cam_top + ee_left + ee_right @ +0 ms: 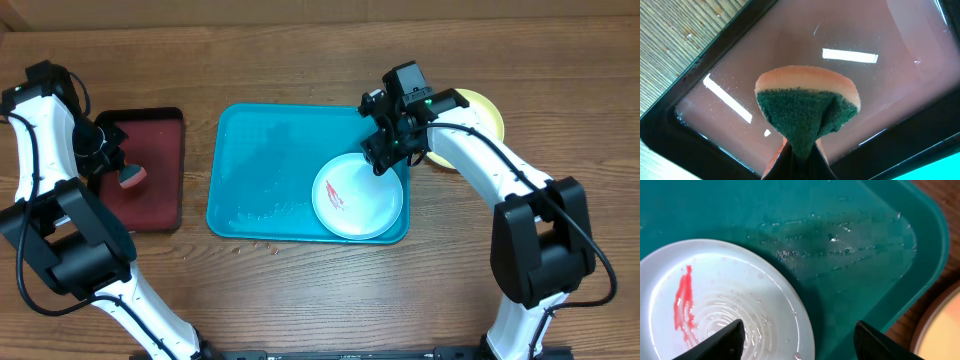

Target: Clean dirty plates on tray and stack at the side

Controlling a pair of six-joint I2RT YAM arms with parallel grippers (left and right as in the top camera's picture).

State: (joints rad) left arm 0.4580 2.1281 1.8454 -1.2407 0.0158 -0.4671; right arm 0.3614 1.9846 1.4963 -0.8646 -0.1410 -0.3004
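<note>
Overhead: red-smeared white round plastic plate [357, 197] lies flat in near-right corner of turquoise rect. plastic tray [260, 170], long axis left–right. R gripper [387, 155] fingers apart over plate rim. L gripper [118, 168] clamped on green-orange sponge [807, 107].

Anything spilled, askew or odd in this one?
Water is smeared and beaded across the blue tray beside the white plate, and small specks dot the table by the tray's near edge. Nothing else stands out.
</note>
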